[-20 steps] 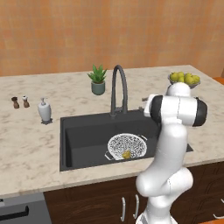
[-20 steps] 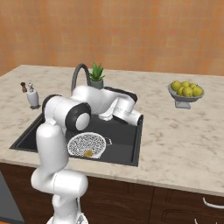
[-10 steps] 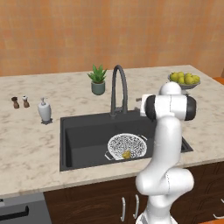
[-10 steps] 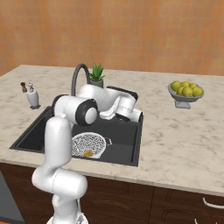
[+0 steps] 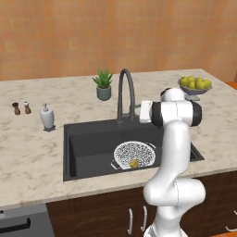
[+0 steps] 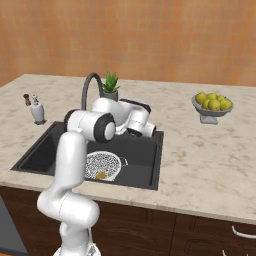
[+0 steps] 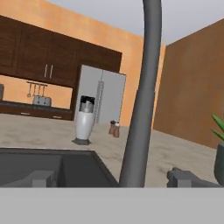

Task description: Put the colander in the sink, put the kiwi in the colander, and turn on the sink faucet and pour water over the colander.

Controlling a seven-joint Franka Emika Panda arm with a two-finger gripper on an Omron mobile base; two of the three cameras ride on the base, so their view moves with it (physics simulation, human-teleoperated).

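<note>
Down in the dark sink (image 5: 88,139), toward its right half: white mesh colander (image 5: 134,154) resting on the basin floor, with the yellowish kiwi (image 5: 134,163) inside it near the front edge; same pair seen from the other side at colander (image 6: 102,165) and kiwi (image 6: 100,175). Behind the basin, on the beige surface (image 5: 32,148): dark gooseneck sink faucet (image 5: 126,95), standing upright, spout arching forward over the basin, no stream visible at its mouth. Just right of the faucet base: tool (image 6: 134,131) at the end of the white arm, close beside the faucet well above rim height; fingers not clearly seen in the base views, but spread wide, with nothing between them. Along the hand view: faucet stem (image 7: 141,118) filling the centre, very near, with the gripper's fingers (image 7: 186,178) at lower left and lower right. Left of the sink: white soap dispenser (image 5: 46,116) and two small shakers (image 5: 21,108). Behind the faucet: potted plant (image 5: 103,84). Far right on the surface: bowl of yellow-green fruit (image 5: 195,85).
</note>
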